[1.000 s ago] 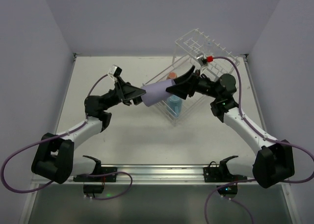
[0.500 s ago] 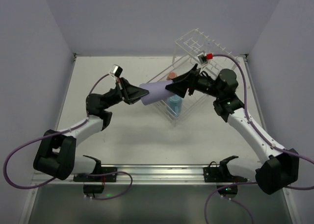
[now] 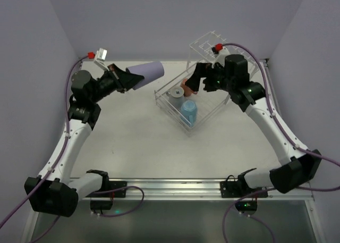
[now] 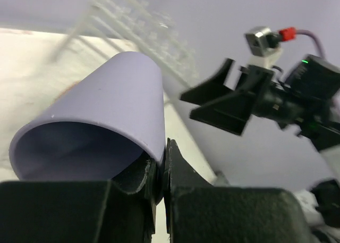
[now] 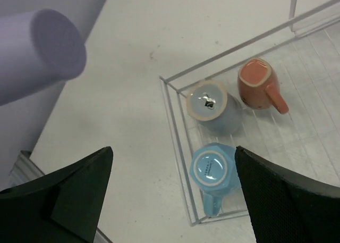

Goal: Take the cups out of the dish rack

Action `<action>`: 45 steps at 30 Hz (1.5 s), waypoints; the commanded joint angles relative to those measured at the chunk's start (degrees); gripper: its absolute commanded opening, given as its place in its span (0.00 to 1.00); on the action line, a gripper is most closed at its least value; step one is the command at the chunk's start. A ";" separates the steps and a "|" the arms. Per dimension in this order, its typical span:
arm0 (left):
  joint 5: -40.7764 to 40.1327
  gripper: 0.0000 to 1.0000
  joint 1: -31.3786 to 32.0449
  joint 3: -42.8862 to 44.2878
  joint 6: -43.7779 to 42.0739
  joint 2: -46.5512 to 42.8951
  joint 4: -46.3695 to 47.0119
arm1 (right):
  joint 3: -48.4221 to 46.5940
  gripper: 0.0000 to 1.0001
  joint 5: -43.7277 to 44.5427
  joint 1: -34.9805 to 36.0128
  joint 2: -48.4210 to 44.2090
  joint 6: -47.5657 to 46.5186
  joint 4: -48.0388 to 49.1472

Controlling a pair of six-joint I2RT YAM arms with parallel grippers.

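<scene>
My left gripper (image 3: 129,80) is shut on the rim of the lavender cup (image 3: 147,72), one finger inside the mouth and one outside (image 4: 162,158). It holds the cup (image 4: 106,105) in the air on its side, left of the dish rack (image 3: 172,111). Three cups lie in the rack's low basket (image 5: 172,126): a light blue one (image 5: 214,171) bottom-up, a grey-blue one (image 5: 212,107) and a salmon-pink one (image 5: 257,83). My right gripper (image 3: 197,83) hangs wide open above the basket (image 5: 172,150), holding nothing. The lavender cup's base (image 5: 37,51) shows at upper left in the right wrist view.
The rack's raised tilted tier (image 3: 218,46) stands at the back right, near the rear wall. Grey walls close in the table on the left, right and back. A metal rail (image 3: 170,187) with the arm bases runs along the near edge.
The right gripper let go of the lavender cup, opened wide and drew back over the rack. The left gripper shut on the cup's rim and carried it up and away to the left.
</scene>
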State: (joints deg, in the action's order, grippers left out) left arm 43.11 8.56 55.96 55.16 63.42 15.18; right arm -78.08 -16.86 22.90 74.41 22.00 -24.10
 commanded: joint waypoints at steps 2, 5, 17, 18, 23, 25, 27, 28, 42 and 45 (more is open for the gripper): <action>-21.99 0.00 -0.56 11.78 -25.42 1.35 -39.93 | -12.33 0.99 16.04 5.40 11.18 -4.77 -18.60; -32.02 0.00 -0.56 14.96 -28.78 4.34 -48.56 | -17.43 0.99 19.13 7.25 16.46 -4.77 -24.76; -57.53 0.00 -0.56 14.17 -34.76 12.95 -56.49 | -16.93 0.99 20.20 7.87 19.10 -5.91 -29.25; -57.27 0.00 -0.47 14.43 -35.03 14.35 -56.92 | -16.93 0.99 19.42 7.87 19.45 -6.70 -29.43; -60.42 0.00 0.05 15.31 -37.31 18.92 -59.03 | -17.01 0.99 18.27 8.66 21.29 -7.06 -29.60; -60.60 0.00 0.14 15.23 -37.49 20.16 -59.04 | -16.75 0.99 18.01 9.01 21.65 -7.32 -29.52; -61.39 0.00 0.14 15.31 -37.49 22.26 -59.39 | -16.49 0.99 17.92 9.27 21.83 -7.41 -29.25; -61.48 0.00 0.14 15.66 -37.40 22.97 -59.48 | -16.05 0.99 17.66 9.53 21.92 -7.50 -28.99; -57.44 0.00 0.06 24.72 -37.58 34.22 -61.32 | -14.38 0.99 18.27 9.71 23.06 -8.11 -28.73; -57.17 0.18 -0.03 25.16 -37.32 34.14 -60.89 | -14.11 0.99 18.09 9.71 23.50 -8.20 -28.46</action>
State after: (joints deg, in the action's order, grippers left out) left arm -14.24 8.38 78.32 18.52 97.82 -45.12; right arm -92.40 1.89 32.47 97.41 15.27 -51.99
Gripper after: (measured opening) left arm 0.075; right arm 0.987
